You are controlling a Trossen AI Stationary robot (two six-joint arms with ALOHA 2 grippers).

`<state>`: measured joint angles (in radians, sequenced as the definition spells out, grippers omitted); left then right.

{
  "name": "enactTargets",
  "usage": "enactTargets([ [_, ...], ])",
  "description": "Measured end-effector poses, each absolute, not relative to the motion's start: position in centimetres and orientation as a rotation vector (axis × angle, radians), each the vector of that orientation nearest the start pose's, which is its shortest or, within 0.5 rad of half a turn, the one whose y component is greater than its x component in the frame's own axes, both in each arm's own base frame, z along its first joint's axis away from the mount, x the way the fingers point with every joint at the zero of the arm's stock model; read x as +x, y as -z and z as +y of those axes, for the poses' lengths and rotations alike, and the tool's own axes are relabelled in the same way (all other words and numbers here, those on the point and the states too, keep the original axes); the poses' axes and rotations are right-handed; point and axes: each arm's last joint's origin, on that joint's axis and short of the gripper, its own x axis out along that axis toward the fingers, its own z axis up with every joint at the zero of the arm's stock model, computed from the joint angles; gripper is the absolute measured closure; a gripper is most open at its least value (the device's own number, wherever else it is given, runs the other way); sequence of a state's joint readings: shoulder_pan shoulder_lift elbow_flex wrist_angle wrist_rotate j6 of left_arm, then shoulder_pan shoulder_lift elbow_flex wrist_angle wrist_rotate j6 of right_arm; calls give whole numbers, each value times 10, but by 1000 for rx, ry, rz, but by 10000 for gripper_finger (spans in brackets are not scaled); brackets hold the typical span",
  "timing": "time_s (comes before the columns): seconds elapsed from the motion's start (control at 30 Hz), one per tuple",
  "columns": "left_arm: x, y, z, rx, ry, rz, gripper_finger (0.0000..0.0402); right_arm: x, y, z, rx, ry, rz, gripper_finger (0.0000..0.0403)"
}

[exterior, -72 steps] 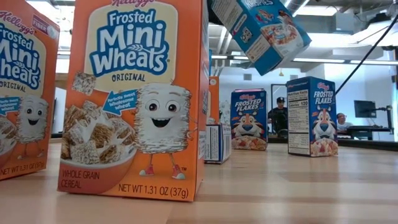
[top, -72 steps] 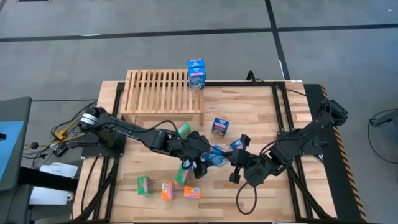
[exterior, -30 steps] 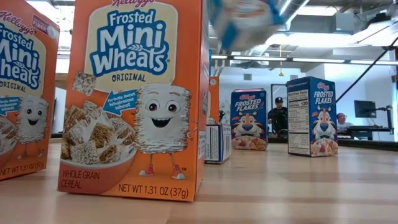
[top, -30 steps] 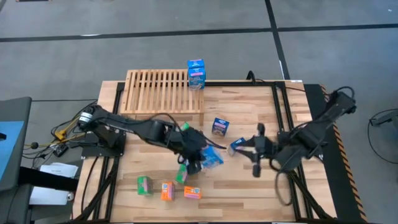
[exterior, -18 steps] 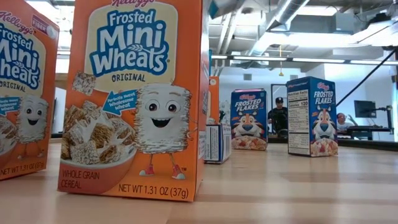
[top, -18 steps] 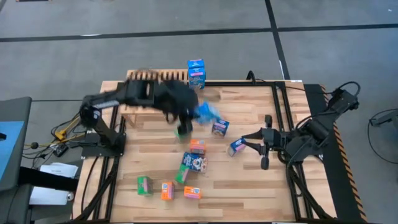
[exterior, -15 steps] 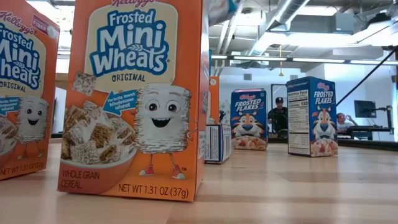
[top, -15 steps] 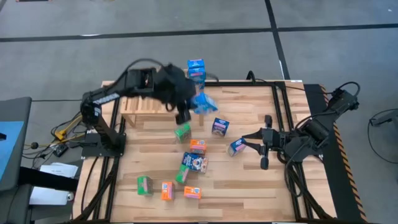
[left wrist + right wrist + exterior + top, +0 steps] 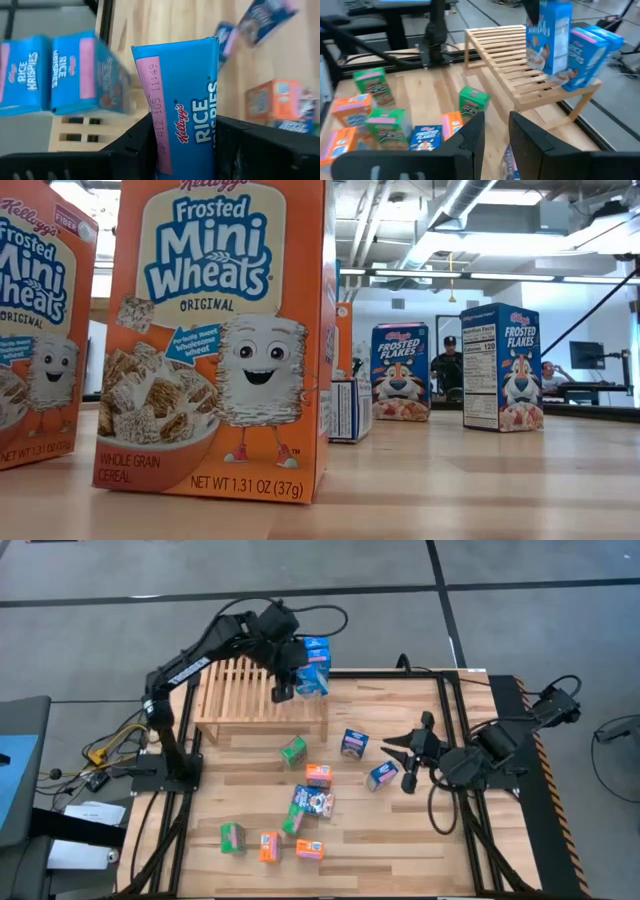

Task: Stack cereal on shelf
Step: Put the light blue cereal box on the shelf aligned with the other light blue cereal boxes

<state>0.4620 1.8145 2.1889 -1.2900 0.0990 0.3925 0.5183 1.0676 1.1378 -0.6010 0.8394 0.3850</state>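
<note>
We log 1 blue Rice Krispies box (image 9: 185, 100) clamped in the left end effector (image 9: 290, 675) above the shelf (image 9: 245, 690), beside 2 standing blue boxes (image 9: 316, 652). Right end effector (image 9: 408, 755) hovers over the desk (image 9: 400, 830), fingers slightly apart, holding nothing.

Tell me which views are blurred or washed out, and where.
Left wrist view: the Rice Krispies boxes on the shelf and the boxes beyond are motion-smeared; the held box reads clearly. Low view: bright ceiling lights glare; the near Mini Wheats box is sharp. Right wrist view: slightly soft throughout.

Orange box (image 9: 215, 340): "Frosted Mini Wheats Original, NET WT 1.31 OZ (37g)". Blue boxes (image 9: 400, 372): "Frosted Flakes". Held box (image 9: 185, 107): "Rice Krispies".
</note>
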Motion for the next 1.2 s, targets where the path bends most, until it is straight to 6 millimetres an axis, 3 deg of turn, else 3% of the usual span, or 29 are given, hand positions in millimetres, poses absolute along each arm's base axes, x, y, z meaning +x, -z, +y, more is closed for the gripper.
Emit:
enactTargets([
  [0.27, 335, -395, 172, 155, -99, 1063, 280, 196, -367, 70, 46, 458, 356, 290],
  [0.8, 326, -419, 170, 180, -78, 978, 280, 199, -365, 58, 43, 514, 373, 290],
  [1.2, 332, -407, 172, 144, -38, 1027, 280, 199, -365, 59, 43, 513, 373, 290],
])
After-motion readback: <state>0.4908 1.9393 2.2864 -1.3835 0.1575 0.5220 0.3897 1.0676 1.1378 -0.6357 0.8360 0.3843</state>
